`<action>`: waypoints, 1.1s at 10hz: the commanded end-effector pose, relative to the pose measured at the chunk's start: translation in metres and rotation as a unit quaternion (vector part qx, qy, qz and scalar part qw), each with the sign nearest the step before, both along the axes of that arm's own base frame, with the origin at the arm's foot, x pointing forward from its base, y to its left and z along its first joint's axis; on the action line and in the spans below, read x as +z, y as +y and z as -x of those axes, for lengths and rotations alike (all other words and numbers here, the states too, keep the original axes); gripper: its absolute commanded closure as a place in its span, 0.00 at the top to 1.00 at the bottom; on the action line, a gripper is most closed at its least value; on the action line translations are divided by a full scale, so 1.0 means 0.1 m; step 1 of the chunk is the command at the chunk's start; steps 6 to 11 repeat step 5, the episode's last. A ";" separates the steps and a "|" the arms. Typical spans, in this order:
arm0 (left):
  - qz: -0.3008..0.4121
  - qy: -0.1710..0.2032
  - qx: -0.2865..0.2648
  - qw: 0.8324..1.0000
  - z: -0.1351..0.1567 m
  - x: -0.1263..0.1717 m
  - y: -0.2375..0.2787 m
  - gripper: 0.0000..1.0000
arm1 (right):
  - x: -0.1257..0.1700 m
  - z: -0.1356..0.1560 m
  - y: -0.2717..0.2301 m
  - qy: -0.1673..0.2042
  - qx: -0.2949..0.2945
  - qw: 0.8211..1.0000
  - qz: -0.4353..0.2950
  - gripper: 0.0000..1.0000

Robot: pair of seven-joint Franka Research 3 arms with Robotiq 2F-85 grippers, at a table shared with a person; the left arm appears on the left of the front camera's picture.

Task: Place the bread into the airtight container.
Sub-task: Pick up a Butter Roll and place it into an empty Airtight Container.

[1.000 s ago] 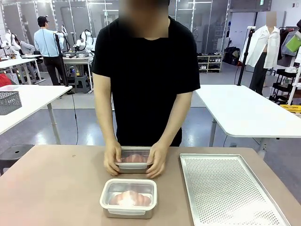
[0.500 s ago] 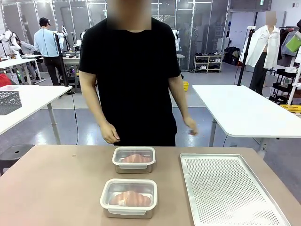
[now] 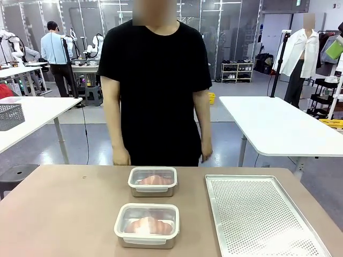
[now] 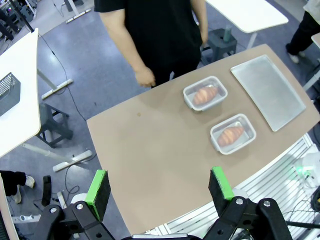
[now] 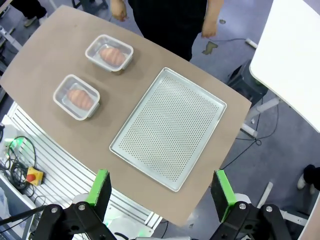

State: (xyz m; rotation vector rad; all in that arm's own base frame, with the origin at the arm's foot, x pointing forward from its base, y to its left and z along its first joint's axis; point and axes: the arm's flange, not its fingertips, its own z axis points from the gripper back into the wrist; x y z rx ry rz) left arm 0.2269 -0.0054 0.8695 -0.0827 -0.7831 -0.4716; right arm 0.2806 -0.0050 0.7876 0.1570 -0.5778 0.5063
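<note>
The left gripper (image 4: pixel 160 187) is hanging high above the table (image 4: pixel 150 150) at the bottom of the left wrist view, its green-padded fingers (image 4: pixel 98 186) spread wide apart and holding nothing. The right gripper (image 5: pixel 161 189) is sitting at the bottom of the right wrist view in the same way, jaws fully apart and empty, looking down on the perforated metal tray (image 5: pixel 167 127) lying in the middle of that frame. To the upper left of the tray, two lidded airtight containers are resting on the tan tabletop, each with a croissant inside: the nearer container (image 3: pixel 147 225) is showing at the lower centre of the front view with its bread (image 3: pixel 149 225) under the clear lid, and the farther container (image 3: pixel 153 181) is sitting just behind it, apart from it, with its own bread (image 3: pixel 154 180) inside. The person (image 3: pixel 155 80) is standing at the far edge of the table, both hands (image 3: pixel 121 157) hanging at the sides and touching neither container.
</note>
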 end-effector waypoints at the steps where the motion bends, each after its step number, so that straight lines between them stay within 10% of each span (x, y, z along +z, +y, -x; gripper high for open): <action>1: 0.000 -0.001 0.000 1.000 0.01 0.00 0.00 1.00 | 0.01 0.02 -0.02 -0.001 -0.003 1.000 0.000 1.00; 11: 0.000 -0.001 0.000 1.000 0.01 0.00 0.00 1.00 | 0.01 0.02 -0.02 -0.001 -0.003 1.000 0.000 1.00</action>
